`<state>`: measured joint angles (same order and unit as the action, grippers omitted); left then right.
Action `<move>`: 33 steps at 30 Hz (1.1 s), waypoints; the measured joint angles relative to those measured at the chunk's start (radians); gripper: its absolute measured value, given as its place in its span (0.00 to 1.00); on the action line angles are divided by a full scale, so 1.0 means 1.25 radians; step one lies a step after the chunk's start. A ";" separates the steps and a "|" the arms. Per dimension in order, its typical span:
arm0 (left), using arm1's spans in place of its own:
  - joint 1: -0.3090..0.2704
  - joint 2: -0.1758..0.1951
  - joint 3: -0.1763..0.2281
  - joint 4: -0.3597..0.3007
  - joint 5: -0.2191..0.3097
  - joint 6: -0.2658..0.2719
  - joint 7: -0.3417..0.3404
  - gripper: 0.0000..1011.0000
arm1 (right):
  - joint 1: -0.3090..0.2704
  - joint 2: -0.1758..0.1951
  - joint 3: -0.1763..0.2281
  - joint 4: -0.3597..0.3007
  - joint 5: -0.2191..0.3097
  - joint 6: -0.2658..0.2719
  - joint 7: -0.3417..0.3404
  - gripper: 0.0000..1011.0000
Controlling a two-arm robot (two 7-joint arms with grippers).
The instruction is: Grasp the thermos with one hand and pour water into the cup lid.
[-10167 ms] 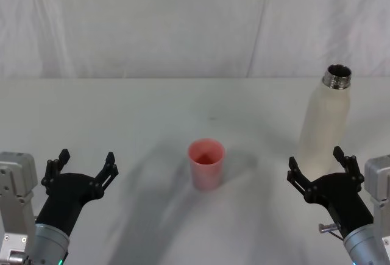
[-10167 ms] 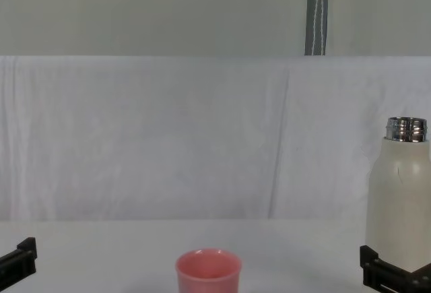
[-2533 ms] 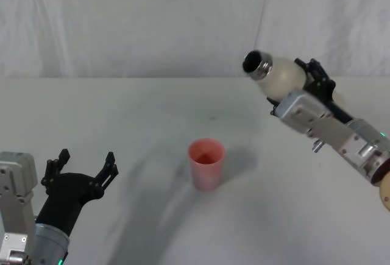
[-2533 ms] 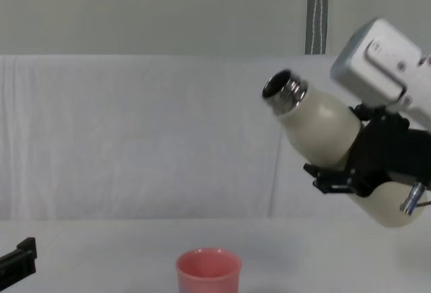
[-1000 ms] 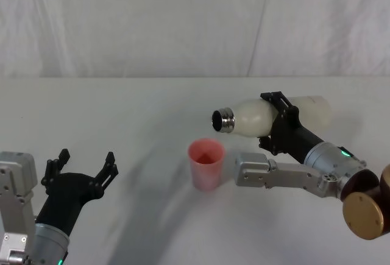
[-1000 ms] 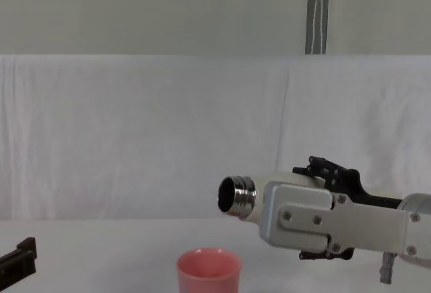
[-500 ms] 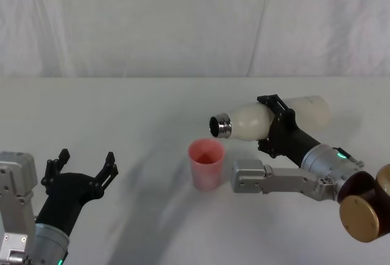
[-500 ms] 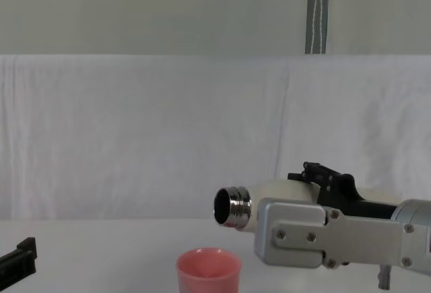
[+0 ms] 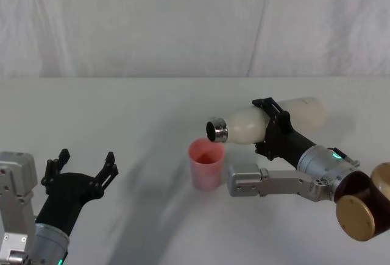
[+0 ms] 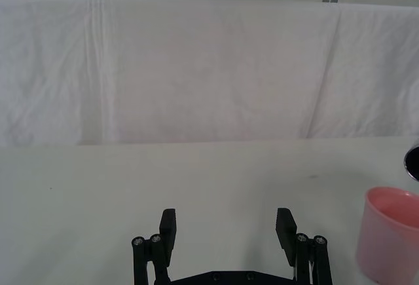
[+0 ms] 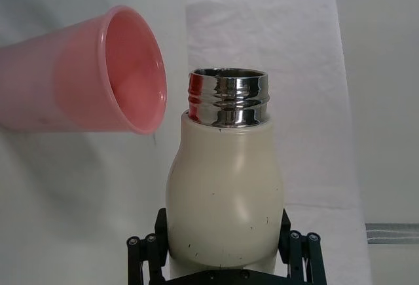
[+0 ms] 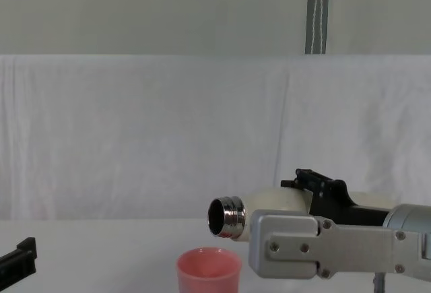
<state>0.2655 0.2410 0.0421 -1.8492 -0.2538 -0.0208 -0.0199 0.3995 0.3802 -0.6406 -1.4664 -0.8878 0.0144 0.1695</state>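
Thermos [image 9: 247, 123] between right gripper [image 9: 272, 128] fingers [image 9: 266, 102]

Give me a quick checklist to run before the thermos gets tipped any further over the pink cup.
1. Grip: right gripper shut around the thermos body: ok.
2. Neck aim: steel mouth sits above the cup lid rim's near-right edge, not centred: not ok.
3. Cup lid upright on the table: ok.
4. Water flowing or in the cup: cannot tell.
5. Left gripper open, parked well away from the cup: ok.
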 joint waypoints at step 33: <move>0.000 0.000 0.000 0.000 0.000 0.000 0.000 0.99 | 0.020 0.009 -0.010 0.011 -0.023 0.004 -0.010 0.94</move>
<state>0.2654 0.2409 0.0421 -1.8492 -0.2538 -0.0208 -0.0199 0.4244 0.3916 -0.6529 -1.4521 -0.9164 0.0197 0.1566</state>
